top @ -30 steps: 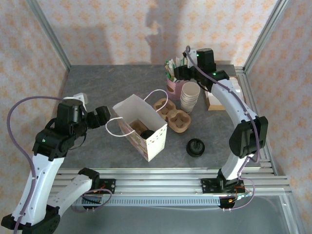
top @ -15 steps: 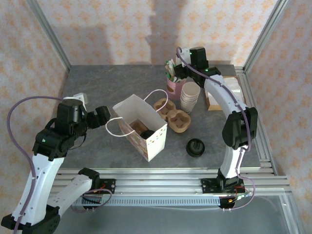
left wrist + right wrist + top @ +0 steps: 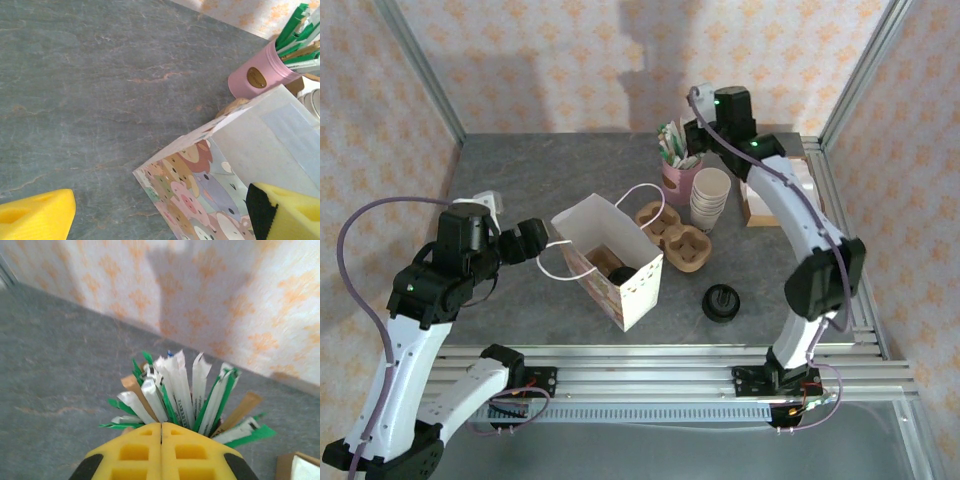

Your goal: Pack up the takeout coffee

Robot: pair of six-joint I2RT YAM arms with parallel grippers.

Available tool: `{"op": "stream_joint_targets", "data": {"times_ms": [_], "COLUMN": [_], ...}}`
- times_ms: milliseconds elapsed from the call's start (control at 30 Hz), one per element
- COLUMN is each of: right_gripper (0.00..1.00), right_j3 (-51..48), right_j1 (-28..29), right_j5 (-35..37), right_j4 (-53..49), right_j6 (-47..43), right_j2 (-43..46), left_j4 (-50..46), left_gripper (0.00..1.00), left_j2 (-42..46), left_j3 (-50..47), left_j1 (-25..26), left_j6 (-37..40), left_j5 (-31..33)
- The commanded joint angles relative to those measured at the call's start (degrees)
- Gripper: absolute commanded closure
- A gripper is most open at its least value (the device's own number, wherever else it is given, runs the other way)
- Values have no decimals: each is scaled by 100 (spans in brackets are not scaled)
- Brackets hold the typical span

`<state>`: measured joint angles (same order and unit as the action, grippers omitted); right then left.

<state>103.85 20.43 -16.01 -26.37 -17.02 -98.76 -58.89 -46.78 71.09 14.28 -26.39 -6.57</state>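
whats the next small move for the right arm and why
Probably lift the right gripper straight up: it is shut at the packets in the pink cup, and a short lift would show whether one comes out for the bag.

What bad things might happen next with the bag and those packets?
The right gripper is shut right at the packets in the pink cup; lifting might drag out extras or tip the cup. The left gripper is open just left of the paper bag; a nudge might topple that bag.
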Motion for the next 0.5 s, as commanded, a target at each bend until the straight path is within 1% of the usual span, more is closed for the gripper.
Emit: {"op": "stream_joint_targets", "data": {"times_ms": [0, 167, 267, 367, 467], "right_gripper": [100, 100, 100, 100, 100], "right_j3": [-20, -283, -435, -654, -856], "right_j1": [12, 73, 257, 846, 1683], "right_j5": [97, -299, -731, -808, -751], "right_j4": [-10, -157, -246, -264, -285], "right_j6": [338, 797, 1136, 1182, 1184], "right_j2": [1017, 2052, 2632, 3060, 3326], "left_j4": [96, 253, 362, 440, 464], "left_gripper": [11, 15, 19, 22, 25], "left_j2": [-53, -96, -94, -97, -90], "left_j3": [132, 187, 180, 160, 126], "left_j1": [39, 43, 39, 39, 39], "left_j6": [200, 232, 187, 85, 7], "left_j5": [-325, -715, -882, -973, -1018]}}
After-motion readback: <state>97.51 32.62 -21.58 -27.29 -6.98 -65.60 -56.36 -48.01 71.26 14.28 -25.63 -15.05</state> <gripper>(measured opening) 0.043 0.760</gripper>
